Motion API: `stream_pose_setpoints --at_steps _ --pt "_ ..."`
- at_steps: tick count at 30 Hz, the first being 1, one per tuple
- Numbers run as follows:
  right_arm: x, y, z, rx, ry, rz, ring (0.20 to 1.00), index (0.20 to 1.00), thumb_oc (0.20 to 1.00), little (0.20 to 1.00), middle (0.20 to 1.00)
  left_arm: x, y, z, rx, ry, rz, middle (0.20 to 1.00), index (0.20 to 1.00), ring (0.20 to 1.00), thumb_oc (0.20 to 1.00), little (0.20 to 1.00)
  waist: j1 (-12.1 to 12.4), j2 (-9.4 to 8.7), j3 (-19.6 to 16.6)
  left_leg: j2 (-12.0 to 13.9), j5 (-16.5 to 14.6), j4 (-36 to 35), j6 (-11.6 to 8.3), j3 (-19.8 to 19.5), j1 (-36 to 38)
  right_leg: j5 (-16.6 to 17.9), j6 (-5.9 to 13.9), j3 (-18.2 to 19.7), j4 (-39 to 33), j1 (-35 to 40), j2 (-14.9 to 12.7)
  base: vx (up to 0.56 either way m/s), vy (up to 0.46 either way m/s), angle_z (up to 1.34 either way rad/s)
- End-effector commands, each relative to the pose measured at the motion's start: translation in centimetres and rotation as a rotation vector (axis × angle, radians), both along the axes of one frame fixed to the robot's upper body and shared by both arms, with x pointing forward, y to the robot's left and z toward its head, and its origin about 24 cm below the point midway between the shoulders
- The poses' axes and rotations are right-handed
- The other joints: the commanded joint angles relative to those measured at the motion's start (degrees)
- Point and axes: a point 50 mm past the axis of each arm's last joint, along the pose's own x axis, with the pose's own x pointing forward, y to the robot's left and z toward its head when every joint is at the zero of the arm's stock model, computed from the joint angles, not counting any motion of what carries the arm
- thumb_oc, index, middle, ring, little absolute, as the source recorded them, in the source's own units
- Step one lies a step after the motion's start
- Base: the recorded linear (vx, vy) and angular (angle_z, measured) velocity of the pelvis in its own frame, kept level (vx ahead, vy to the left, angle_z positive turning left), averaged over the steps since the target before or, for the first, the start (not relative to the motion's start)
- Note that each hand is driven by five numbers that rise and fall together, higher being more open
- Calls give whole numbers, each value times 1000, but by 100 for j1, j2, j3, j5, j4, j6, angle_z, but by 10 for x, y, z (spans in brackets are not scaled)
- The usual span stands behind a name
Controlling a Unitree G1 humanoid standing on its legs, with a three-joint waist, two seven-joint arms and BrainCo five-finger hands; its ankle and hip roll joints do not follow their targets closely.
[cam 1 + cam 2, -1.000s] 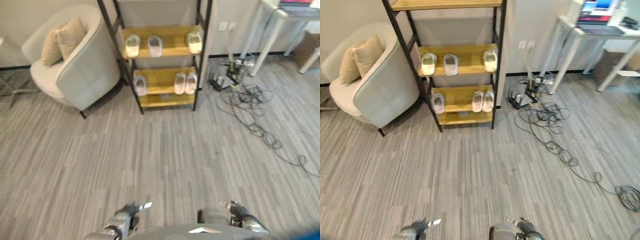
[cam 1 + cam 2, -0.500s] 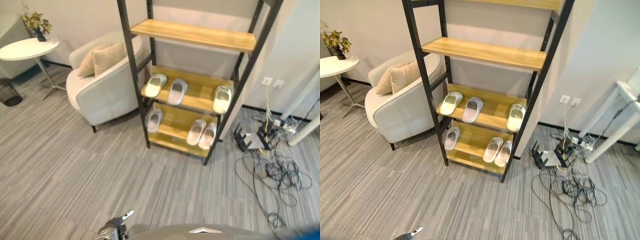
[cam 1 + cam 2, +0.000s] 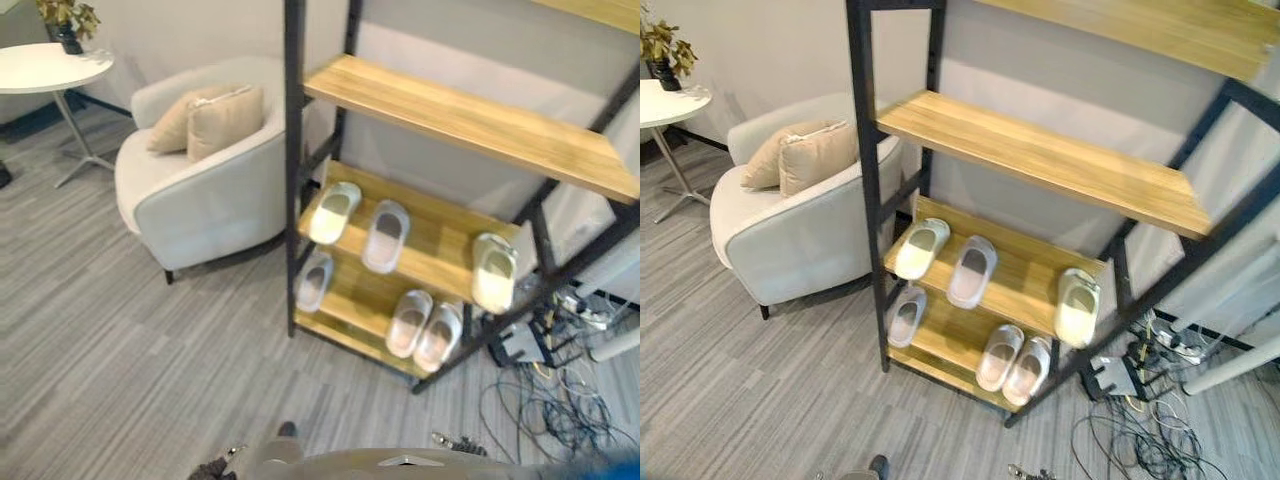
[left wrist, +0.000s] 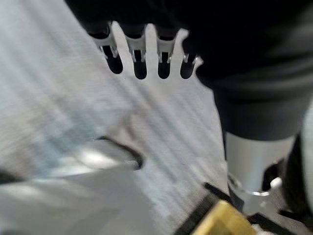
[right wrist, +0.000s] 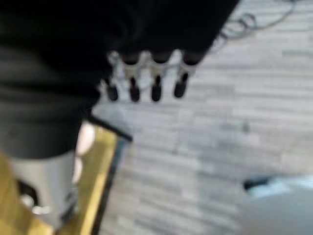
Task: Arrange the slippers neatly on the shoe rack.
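You see the left hand as a row of short silver fingers with dark tips under a black ribbed cover. The right hand looks the same: silver fingers, dark tips, black cover. Beside each hand runs a smooth silver-grey limb segment.

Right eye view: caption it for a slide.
Shoe rack beside an armchair, six slippers spread unevenly over its two lowest shelves.

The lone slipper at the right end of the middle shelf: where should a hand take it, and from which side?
Probably grip the lone slipper across its near end, which lies closest to the shelf's open front edge. Come from the front; a black post stands close on its right, while bare shelf lies on its left.
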Motion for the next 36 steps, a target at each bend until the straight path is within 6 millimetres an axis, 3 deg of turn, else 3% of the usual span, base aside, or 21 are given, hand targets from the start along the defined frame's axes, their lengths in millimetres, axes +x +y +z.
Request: stream_pose_setpoints --at_steps 1,4,6,8,10,14,17,19,25,26,29,32,34,36 --pt "23 -19 8 -65 -99 1 1000 1000 1000 1000 1000 38 -16 3 -72 -105 -164 1000 1000 1000 1000 1000 -51 82 -135 458 -398 204 -488 312 212 681 264 216 67 -698 -200 52 205 -11" --pt "38 -15 11 -74 -138 73 1000 1000 1000 1000 1000 58 -26 7 -37 -112 -403 1000 1000 1000 1000 1000 -101 260 -64 529 -387 115 -351 563 228 809 347 -153 860 -1160 -311 -30 183 -24" --pt "41 -15 12 -70 -153 95 1000 1000 1000 1000 1000 56 -29 6 -41 -84 -474 1000 1000 1000 1000 1000 -174 363 -64 529 -332 -88 -323 635 334 871 355 -311 1001 -1458 -352 2 133 -51" --pt "45 -16 13 -72 -154 128 1000 1000 1000 1000 1000 54 -35 4 -57 -71 -507 1000 1000 1000 1000 1000 -275 406 -10 461 -319 -249 -332 585 514 834 304 -441 409 -1550 -395 41 26 -25" --pt "36 -22 11 -110 -108 185 1000 1000 1000 1000 1000 52 -39 2 -75 -65 -519 1000 1000 1000 1000 1000 -319 387 75 467 -337 -278 -391 594 607 1041 272 -662 -308 -1600 -526 -1 -70 -12" --pt "25 -26 10 -154 -73 201 1000 1000 1000 1000 1000 30 -45 -4 -80 7 -581 1000 1000 1000 1000 1000 -330 309 58 437 -428 -177 -497 502 720 1082 169 -370 -798 -1196 -429 -19 -108 41" --pt "26 -16 9 -121 -93 203 1000 1000 1000 1000 1000 13 -44 -7 -83 52 -558 1000 1000 1000 1000 1000 -284 296 19 485 -340 -402 -594 531 928 1163 96 -372 -1112 -867 -300 -30 -151 24" --pt "31 -12 10 -105 -125 208 1000 1000 1000 1000 1000 12 -41 -6 -27 49 -552 1000 1000 1000 1000 1000 -274 311 -15 527 -185 -630 -640 494 1024 1164 33 -380 -1240 -744 -213 -43 -111 -13" --pt "31 -12 10 -105 -125 208 1000 1000 1000 1000 1000 12 -41 -6 -27 49 -552 1000 1000 1000 1000 1000 -274 311 -14 527 -184 -630 -640 494 1025 1164 33 -380 -1240 -743 -213 -38 -38 -7" --pt "53 8 16 -79 -237 287 1000 1000 1000 1000 1000 9 -53 -8 -31 42 -545 1000 1000 1000 1000 1000 -301 409 -120 635 233 -1163 -786 472 1108 1168 -113 -414 -1453 -658 -11 -233 -201 -2" --pt "62 11 19 -65 -277 295 1000 1000 1000 1000 1000 12 -56 -8 -42 33 -552 1000 1000 1000 1000 1000 -320 427 -143 650 243 -1163 -799 507 1093 1205 -110 -402 -1453 -693 -2 -136 -89 22" --pt "80 33 26 32 -359 338 1000 1000 1000 1000 1000 13 -59 -8 -13 41 -590 1000 1000 1000 1000 1000 -345 450 -225 667 211 -1163 -799 598 1168 1234 -115 -360 -1453 -696 15 -53 -18 -5" --pt "80 33 26 32 -359 338 1000 1000 1000 1000 1000 13 -59 -8 -13 41 -590 1000 1000 1000 1000 1000 -345 450 -224 667 211 -1163 -799 597 1169 1234 -115 -360 -1453 -695 15 -15 -6 -6" --pt "92 37 32 28 -414 392 1000 1000 1000 1000 1000 16 -55 -5 73 29 -611 1000 1000 1000 1000 1000 -362 457 -262 660 220 -1163 -794 598 1170 1237 -114 -357 -1453 -692 15 0 0 0"
